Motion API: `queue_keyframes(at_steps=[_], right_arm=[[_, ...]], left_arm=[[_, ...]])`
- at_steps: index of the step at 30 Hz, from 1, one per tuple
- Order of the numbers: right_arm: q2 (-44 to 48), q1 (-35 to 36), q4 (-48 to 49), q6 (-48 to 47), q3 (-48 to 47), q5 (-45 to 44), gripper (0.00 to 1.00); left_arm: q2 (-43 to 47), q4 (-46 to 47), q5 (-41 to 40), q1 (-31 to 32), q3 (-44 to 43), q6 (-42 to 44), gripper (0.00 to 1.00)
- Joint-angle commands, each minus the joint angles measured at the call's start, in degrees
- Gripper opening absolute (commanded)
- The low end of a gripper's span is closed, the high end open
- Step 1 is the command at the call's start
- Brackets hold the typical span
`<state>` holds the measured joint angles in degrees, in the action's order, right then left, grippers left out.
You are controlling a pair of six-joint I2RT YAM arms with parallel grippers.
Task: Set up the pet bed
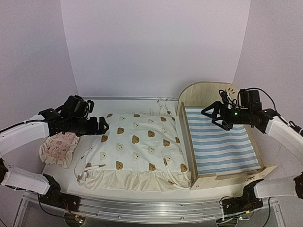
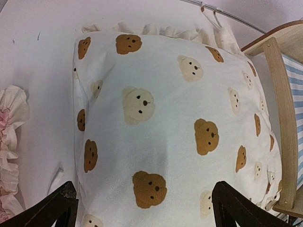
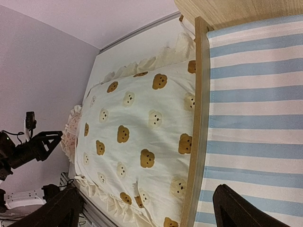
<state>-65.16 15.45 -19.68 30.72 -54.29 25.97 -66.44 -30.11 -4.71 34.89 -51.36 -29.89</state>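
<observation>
readable text: none in any of the three views
quilt (image 1: pixel 137 142): printed with brown and cream bear faces only, no lettering among them
pillow (image 1: pixel 59 147): pinkish print on the cover, too small and blurred to make out
pet bed (image 1: pixel 203 94), headboard: a few small dark marks near its upper right edge, too small to tell whether sign or pattern
pet bed, mattress: plain blue and white stripes, no label showing

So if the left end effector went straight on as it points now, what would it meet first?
Most likely the bear-print quilt: the left end effector faces it with nothing between, though depth is unclear.
</observation>
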Motion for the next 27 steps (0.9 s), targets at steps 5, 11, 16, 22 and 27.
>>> queue_keyframes(at_steps=[5, 11, 16, 22, 27], right_arm=[[-5.3, 11.4, -12.7, -5.1, -8.9, -8.2, 0.98], [-18.5, 22.0, -17.9, -7.5, -19.5, -14.1, 0.98], [-28.5, 28.5, -17.9, -7.9, -26.5, -16.8, 0.98], [-36.8, 31.6, -17.9, -6.9, -30.9, -20.7, 0.98], [-39.9, 31.6, -18.1, -7.4, -31.4, -27.3, 0.98]], left_arm=[[-0.7, -1.5, -4.7, 0.1, -4.2, 0.9, 1.00], [-2.2, -0.8, -4.9, 0.0, -3.3, -0.3, 1.00], [-3.3, -1.0, -4.6, 0.0, -2.0, -1.2, 1.00], [-4.4, 0.6, -3.5, 0.0, 0.1, -1.6, 1.00], [-6.6, 1.4, -3.5, 0.0, 0.8, -1.6, 1.00]])
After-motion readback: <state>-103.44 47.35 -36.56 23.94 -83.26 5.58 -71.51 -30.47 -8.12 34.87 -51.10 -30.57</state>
